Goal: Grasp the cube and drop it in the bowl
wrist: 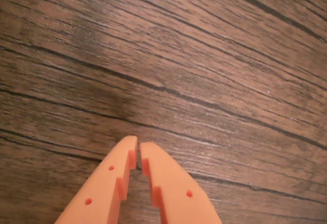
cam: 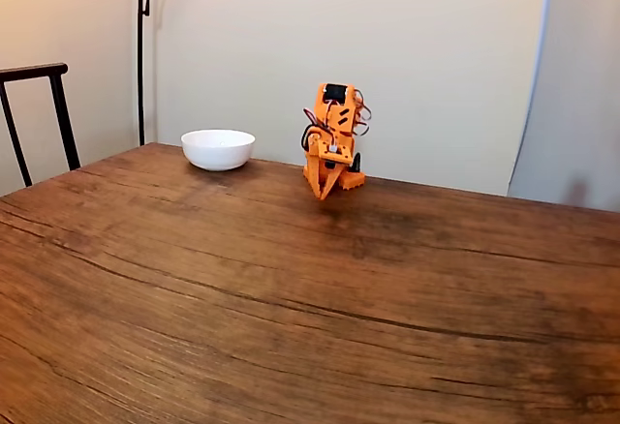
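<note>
1. Wrist view: the orange gripper [wrist: 138,143] comes up from the bottom edge, its two fingers tapering to a point. The jaws are all but closed, just a thin slit between the tips, and nothing sits between them. Beneath and ahead lies bare wooden table [wrist: 214,55], dark grain lines running slantwise across it.

2. Fixed view: here's the whole scene across the table [cam: 291,308]. The orange arm [cam: 332,143] is folded down compactly at the far edge, its gripper [cam: 323,195] pointing at the tabletop, right down near the surface. From this far off I can't tell how the jaws stand.

3. Same view: the white bowl [cam: 218,149] sits on the table to the left of the arm, near the far edge, clearly apart from it. I can't make out the cube from here. A dark chair back [cam: 39,114] stands at the left edge, a thin lamp pole [cam: 140,51] behind the table.
</note>
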{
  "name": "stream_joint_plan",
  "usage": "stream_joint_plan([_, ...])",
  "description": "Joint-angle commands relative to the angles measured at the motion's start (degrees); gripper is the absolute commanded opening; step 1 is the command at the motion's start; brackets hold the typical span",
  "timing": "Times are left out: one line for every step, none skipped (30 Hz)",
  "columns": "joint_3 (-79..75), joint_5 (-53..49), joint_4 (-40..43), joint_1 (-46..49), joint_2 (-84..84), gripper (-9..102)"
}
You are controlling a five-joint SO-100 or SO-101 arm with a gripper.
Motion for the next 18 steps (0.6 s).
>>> stream_joint_plan([-0.4, 0.0, 1.7, 0.3, 0.1, -1])
stream_joint_plan([-0.4, 0.0, 2.0, 0.3, 0.4, -1])
stream_joint_plan([-0.4, 0.1, 2.2, 0.3, 0.4, -1])
stream_joint_plan([-0.4, 0.1, 2.4, 0.3, 0.4, -1])
stream_joint_plan([-0.4, 0.4, 2.5, 0.3, 0.4, -1])
stream_joint_plan([-0.4, 0.4, 2.5, 0.3, 0.4, -1])
stream_joint_plan([-0.4, 0.4, 2.5, 0.3, 0.4, -1])
stream_joint_plan([-0.4, 0.4, 2.5, 0.3, 0.4, -1])
stream_joint_plan([-0.4, 0.1, 2.5, 0.3, 0.3, -1])
stream_joint_plan([-0.4, 0.0, 2.5, 0.0, 0.4, -1])
stream_joint_plan([-0.4, 0.0, 2.5, -0.3, 0.4, -1])
stream_joint_plan([-0.4, 0.0, 2.5, -0.2, 0.4, -1])
stream_joint_plan([-0.4, 0.0, 2.5, 0.2, 0.4, -1])
stream_joint_plan([-0.4, -0.1, 2.5, 0.4, 0.0, -1])
stream_joint_plan([-0.4, -0.2, 2.5, 0.4, -0.4, -1])
stream_joint_plan([-0.4, -0.8, 2.7, 0.4, -0.4, -1])
stream_joint_plan([-0.4, -2.0, 3.6, 0.5, -0.4, -1])
stream_joint_plan([-0.4, -3.8, 4.7, 1.0, -0.4, -1])
